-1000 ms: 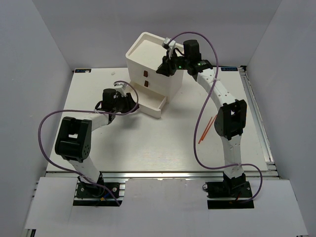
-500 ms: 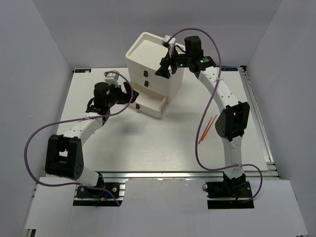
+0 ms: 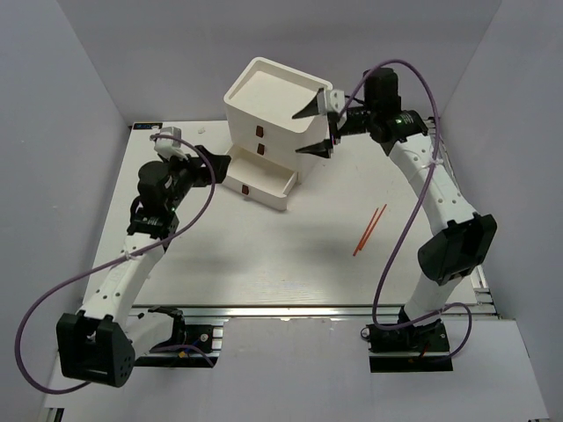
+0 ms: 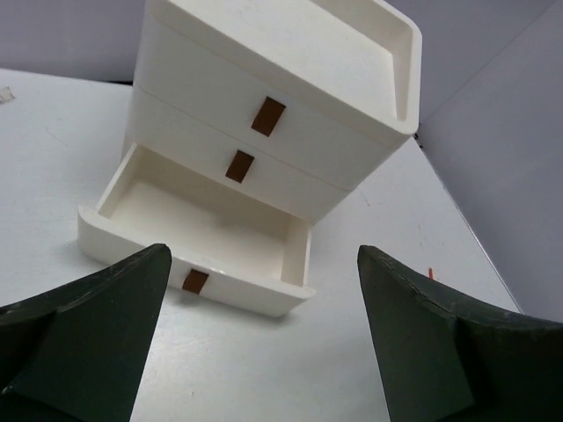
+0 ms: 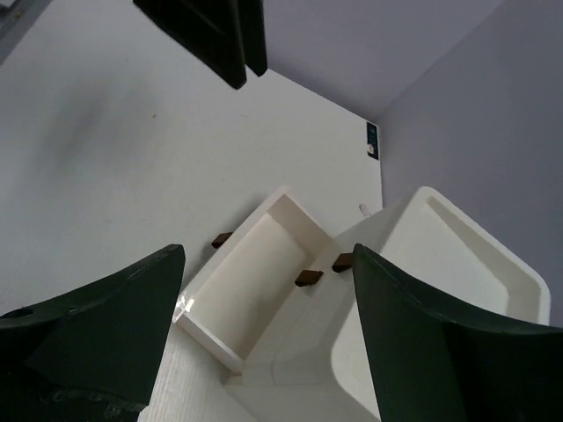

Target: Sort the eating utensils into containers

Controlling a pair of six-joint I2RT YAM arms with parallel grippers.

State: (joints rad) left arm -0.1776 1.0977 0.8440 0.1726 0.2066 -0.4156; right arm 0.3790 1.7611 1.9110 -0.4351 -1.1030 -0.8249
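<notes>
The white three-drawer unit stands at the back middle of the table. Its bottom drawer is pulled open and looks empty; it also shows in the left wrist view and the right wrist view. The upper two drawers are shut. My left gripper is open and empty, left of the open drawer and facing it. My right gripper is wide open and empty, above the unit's right side. Two orange chopsticks lie on the table to the right. No forks or knives are in view.
Grey walls close in the white table on the left, back and right. A metal rail runs along its right edge. The right arm arches over the table's right side, and purple cables loop from both arms.
My left arm has pulled back to the left, away from the open drawer's front. My right gripper has risen and opened wide. The drawer has stayed open.
</notes>
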